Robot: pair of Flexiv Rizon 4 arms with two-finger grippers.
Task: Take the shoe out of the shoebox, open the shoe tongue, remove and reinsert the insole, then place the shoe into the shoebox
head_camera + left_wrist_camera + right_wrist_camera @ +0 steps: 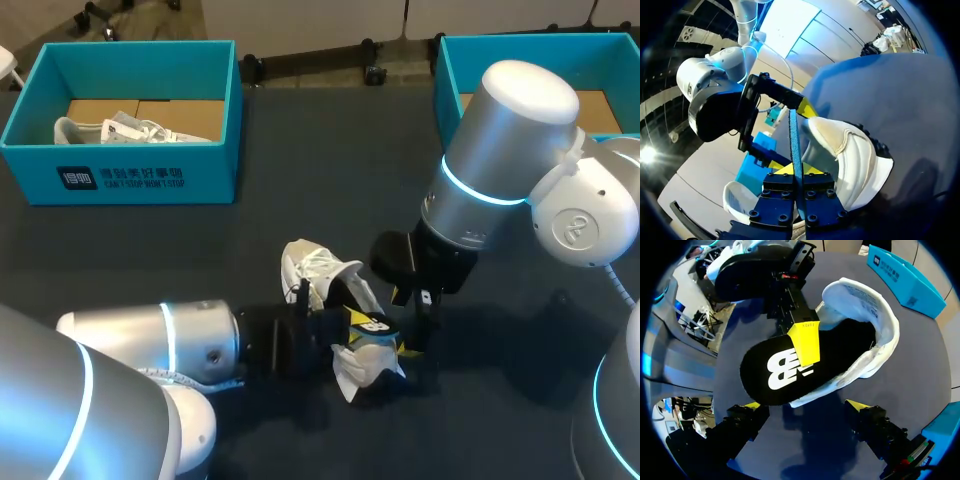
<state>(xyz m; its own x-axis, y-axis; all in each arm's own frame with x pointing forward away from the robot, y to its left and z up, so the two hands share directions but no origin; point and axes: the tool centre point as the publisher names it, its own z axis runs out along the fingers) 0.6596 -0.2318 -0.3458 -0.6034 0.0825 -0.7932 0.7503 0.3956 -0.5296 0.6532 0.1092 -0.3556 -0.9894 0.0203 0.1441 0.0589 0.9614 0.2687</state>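
Note:
A white shoe (318, 272) lies on the dark table near the middle. Its black insole (785, 372) with a white logo sits partly in the shoe's opening (867, 310), the wide end sticking out. My left gripper (355, 320) comes in low from the left and is shut on the insole, one yellow fingertip (805, 342) lying across its top. In the left wrist view the insole (795, 140) shows edge-on between the shut fingers (796, 170), with the shoe (857, 160) beside them. My right gripper (805, 407) hangs open just over the insole and touches nothing.
A teal shoebox (120, 175) stands at the back left with another white shoe (130, 128) inside. A second teal box (455, 60) sits at the back right, partly behind my right arm.

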